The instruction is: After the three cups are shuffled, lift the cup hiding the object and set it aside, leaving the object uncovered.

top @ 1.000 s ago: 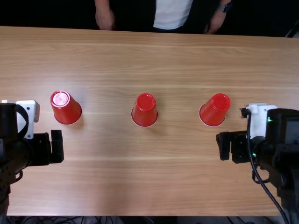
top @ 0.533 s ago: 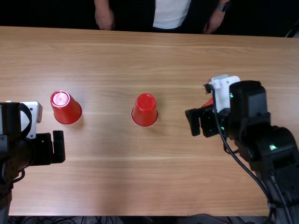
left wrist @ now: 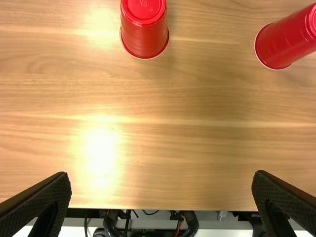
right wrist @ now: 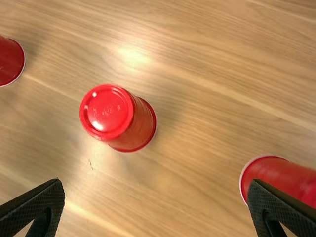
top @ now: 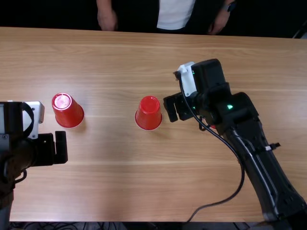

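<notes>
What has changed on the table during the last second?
The right gripper swung leftward over the right cup and is now beside the middle cup, open, holding nothing. The left gripper, left cup and middle cup stayed put.

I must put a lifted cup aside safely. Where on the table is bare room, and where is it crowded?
Bare: the wide strip of table beyond the left cup and middle cup, and the near patch between the left gripper and the right arm. Crowded: beside the middle cup, where the right gripper stands close.
</notes>
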Robot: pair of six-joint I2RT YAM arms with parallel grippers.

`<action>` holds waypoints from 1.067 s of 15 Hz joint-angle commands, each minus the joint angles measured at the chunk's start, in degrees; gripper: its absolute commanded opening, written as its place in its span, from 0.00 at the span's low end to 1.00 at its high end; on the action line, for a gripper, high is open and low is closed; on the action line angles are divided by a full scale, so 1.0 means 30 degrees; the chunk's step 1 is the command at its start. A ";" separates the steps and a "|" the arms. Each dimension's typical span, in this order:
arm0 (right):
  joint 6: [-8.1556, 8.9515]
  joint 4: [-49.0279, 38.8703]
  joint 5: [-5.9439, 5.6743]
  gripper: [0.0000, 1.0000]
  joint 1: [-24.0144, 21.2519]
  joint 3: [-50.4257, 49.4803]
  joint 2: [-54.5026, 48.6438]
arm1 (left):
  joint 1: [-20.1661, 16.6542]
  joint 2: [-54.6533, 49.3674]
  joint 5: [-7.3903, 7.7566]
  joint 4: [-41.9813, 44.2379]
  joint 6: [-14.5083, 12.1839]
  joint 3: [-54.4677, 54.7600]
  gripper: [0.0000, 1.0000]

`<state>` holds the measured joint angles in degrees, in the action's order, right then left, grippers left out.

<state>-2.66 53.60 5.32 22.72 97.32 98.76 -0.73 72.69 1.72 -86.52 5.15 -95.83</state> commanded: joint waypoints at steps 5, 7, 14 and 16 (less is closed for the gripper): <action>0.0112 -0.0023 0.0089 1.00 0.1450 0.1721 0.2470 | 0.0185 0.1699 -0.0185 0.0293 -0.0099 0.0391 1.00; 0.0112 -0.0058 0.0089 1.00 0.1684 0.1779 0.2939 | 0.0185 0.1817 -0.0923 0.0364 -0.0099 0.0391 1.00; 0.0182 -0.0023 0.0089 1.00 0.2505 0.3039 0.5166 | 0.0156 0.2373 -0.1099 0.0364 -0.0063 0.0479 1.00; 0.0182 -0.0058 0.0054 1.00 0.2710 0.3391 0.6074 | 0.0156 0.2373 -0.1099 0.0364 -0.0063 0.0479 1.00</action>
<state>-2.59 53.49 5.39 30.26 105.73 115.33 -0.73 79.50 -1.19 -85.52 5.13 -95.46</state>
